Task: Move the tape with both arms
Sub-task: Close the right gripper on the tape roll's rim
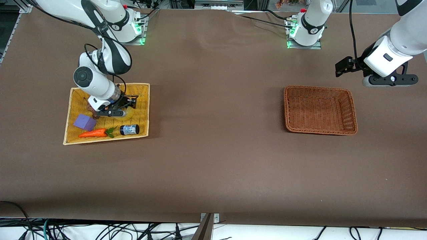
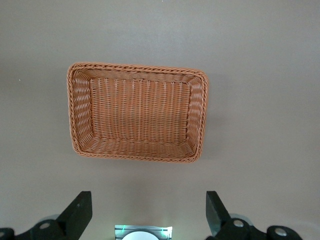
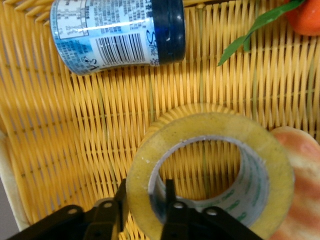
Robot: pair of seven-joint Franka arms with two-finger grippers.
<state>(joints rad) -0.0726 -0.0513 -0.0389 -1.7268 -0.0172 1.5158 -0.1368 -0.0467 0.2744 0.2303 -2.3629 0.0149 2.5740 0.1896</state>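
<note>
While the right gripper is sitting low inside the yellow tray, its fingers are pinching the wall of the tape, one finger outside the ring and one inside the core. The tape is lying flat on the tray floor, hole pointing up, so the grip is on the part of the ring nearest the wrist. The right arm is the one on it; the left gripper is hanging open and waiting over bare table at the left arm's end, just beside the brown basket, well apart from the tape.

Tape: glossy, translucent yellowish ring with a grey inner core. It is touching a striped orange toy. The tray is woven, ribbed, bright yellow. Also in the tray: a small jar with a blue label lying on its side, a carrot toy, a purple block. The basket is woven too, rectangular, empty. The table cover is plain matte brown.

Next likely step: lifting straight up, clear of the tray rim, before carrying toward the left arm.
</note>
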